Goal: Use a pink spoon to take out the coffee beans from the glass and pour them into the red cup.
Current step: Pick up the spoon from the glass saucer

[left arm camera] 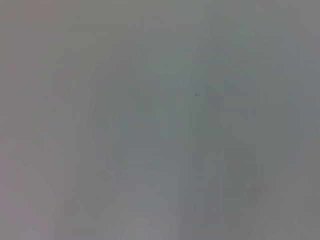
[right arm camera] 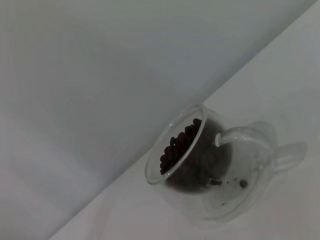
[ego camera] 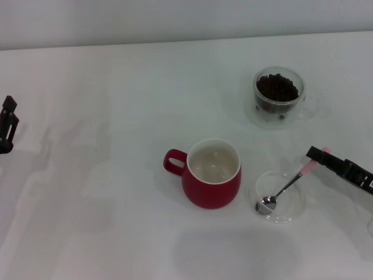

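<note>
The right gripper is closing on the pink spoon, whose shiny bowl lies in a clear dish. The right wrist view shows the glass's thin handle.

The red cup stands upright near the middle of the table, its loop handle pointing left. Its off-white inside is empty.

Just to its right lies the pink spoon. Its shiny metal bowl rests low, toward the near left, and the pale pink handle rises toward the far right.

The glass stands upright, farther away and to the right, well apart from the cup. It is clear, with a thin clear handle, and holds a heap of dark coffee beans.
</note>
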{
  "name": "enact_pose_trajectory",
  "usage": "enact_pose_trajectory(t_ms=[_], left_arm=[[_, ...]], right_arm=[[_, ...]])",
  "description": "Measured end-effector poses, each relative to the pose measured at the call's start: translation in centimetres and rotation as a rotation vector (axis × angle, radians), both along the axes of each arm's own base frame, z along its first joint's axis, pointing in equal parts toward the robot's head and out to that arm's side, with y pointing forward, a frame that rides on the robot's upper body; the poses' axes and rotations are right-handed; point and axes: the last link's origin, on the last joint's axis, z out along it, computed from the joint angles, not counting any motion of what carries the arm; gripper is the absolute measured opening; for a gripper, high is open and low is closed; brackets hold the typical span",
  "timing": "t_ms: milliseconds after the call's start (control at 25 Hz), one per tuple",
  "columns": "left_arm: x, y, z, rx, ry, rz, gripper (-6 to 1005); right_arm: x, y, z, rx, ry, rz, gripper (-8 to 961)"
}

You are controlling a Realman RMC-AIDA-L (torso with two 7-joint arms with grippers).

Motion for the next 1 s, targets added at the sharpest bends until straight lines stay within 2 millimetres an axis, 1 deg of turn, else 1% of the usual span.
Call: enact_pose_trajectory(t_ms=[280, 1000], left_arm=[[-0.10, 0.03, -0.05, -0.004, 0.003, 0.007, 495], [-0.23, 0.01, 0.08, -0.002, 0.008, 0.009, 495]], right_arm=[[-0.05, 0.12, 0.03, 0.002, 0.002, 0.001, 389], [-0.35, 0.12, -0.19, -0.020, 0.023, 0.005, 267]])
